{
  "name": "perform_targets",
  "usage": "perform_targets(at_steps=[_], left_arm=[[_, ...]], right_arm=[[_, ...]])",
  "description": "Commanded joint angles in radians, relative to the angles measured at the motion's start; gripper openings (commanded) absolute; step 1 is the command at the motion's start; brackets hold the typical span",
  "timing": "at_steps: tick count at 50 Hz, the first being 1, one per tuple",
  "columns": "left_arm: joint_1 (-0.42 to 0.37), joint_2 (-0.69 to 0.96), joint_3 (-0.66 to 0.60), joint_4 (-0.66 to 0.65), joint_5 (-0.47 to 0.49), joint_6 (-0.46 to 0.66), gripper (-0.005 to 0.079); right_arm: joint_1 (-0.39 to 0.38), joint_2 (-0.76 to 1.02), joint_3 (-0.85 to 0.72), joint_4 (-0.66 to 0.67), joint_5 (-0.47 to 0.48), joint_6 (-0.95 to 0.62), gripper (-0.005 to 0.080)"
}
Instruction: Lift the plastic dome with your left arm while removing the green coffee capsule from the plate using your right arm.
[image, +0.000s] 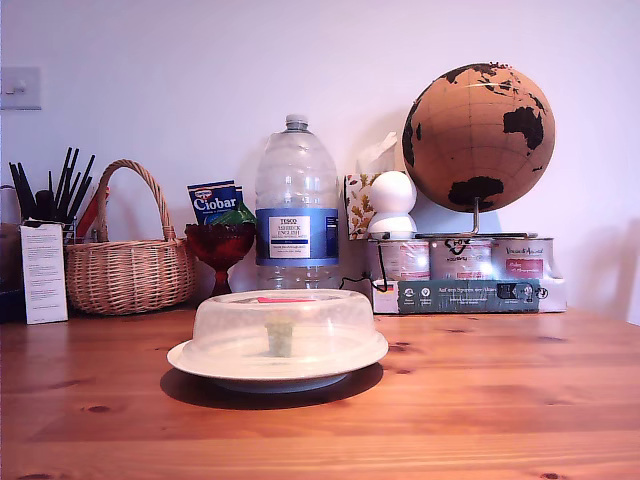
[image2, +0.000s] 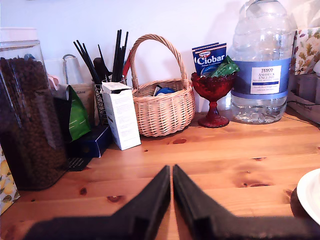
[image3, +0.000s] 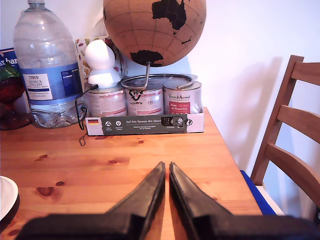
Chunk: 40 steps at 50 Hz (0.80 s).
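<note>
Both grippers are pressed together and hold nothing: my first gripper (image2: 172, 187) and my second gripper (image3: 167, 185) (neither shows in the exterior view). The dome (image: 278, 325) covers the green capsule (image: 279, 336) on the plate (image: 210, 366), so the dome has to come up first.

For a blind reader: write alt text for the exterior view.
A clear plastic dome covers a green coffee capsule on a white plate on a wooden table; behind stand a water bottle, wicker basket and globe.
</note>
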<state>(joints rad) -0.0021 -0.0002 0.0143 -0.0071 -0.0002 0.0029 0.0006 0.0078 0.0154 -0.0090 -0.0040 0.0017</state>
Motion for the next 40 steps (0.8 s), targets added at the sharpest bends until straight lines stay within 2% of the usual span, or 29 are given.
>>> perform_targets(at_steps=[1,25,40], left_arm=[[0.056,-0.012,-0.038,0.030,0.194,-0.198,-0.0021],[0.056,-0.012,-0.038,0.032,0.195,-0.200,-0.0021],[0.056,-0.012,-0.037,0.105,0.216,-0.328,-0.0021]], right_arm=[[-0.054,-0.006,0.028,0.035,-0.170,0.080,-0.0012],[-0.054,-0.006,0.028,0.040,-0.171,0.095,-0.0012],[-0.053,-0.006,0.043,0.079,-0.192,0.275,-0.0013]])
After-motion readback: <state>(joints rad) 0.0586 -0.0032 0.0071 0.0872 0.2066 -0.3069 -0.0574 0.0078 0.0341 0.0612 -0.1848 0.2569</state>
